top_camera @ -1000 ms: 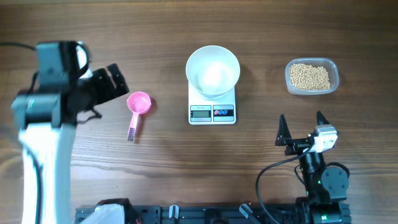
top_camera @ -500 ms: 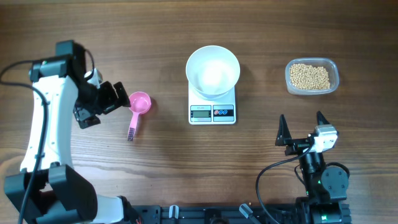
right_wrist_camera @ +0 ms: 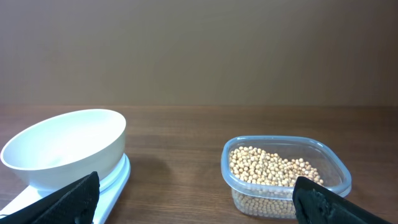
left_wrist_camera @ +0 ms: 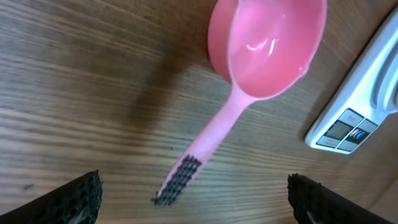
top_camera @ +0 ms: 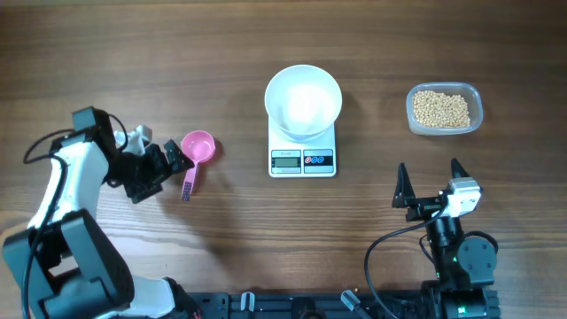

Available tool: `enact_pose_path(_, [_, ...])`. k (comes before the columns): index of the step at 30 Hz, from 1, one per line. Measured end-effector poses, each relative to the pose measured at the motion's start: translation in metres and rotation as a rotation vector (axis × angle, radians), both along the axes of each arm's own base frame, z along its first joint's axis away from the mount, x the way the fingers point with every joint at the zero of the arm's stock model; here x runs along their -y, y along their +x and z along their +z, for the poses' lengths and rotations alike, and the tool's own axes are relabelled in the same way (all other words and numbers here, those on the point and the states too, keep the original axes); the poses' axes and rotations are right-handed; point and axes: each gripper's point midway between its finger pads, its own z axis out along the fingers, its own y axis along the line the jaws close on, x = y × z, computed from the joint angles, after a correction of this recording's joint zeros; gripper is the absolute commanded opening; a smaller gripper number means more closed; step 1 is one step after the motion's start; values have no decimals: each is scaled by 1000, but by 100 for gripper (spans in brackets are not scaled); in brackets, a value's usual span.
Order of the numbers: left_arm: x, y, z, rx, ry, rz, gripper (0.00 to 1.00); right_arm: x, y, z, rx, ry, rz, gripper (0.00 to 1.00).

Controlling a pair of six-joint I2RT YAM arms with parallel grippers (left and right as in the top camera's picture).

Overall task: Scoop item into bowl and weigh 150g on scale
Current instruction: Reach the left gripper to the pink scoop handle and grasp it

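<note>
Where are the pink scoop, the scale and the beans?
pink scoop [left_wrist_camera: 270, 45]: left wrist view, inside of its cup.
scale [top_camera: 302, 160]: overhead view, its front panel.
beans [right_wrist_camera: 273, 171]: right wrist view, middle of the heap.

Pink scoop [top_camera: 197, 149] (black-tipped), white bowl [top_camera: 280, 90], beige beans [top_camera: 442, 109].

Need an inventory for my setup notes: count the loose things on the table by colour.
White: 2, bowl and scale
Pink: 1, scoop
Clear: 1, tub of beans
Total: 4
</note>
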Motion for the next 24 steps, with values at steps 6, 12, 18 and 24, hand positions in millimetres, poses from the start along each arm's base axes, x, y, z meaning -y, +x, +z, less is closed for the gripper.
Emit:
enact_pose_path(6, [11, 18, -13, 74, -93, -39, 100, 0, 0, 0, 0, 0, 0, 100])
enact_pose_path(12, [20, 18, -29, 41, -172, -52, 95, 0, 0, 0, 0, 0, 0, 100])
enact_pose_path(18, [23, 19, -35, 52, -204, -74, 73, 0, 0, 0, 0, 0, 0, 100])
enact_pose_path(24, [24, 25, -35, 79, -216, -79, 71, 0, 0, 0, 0, 0, 0, 100])
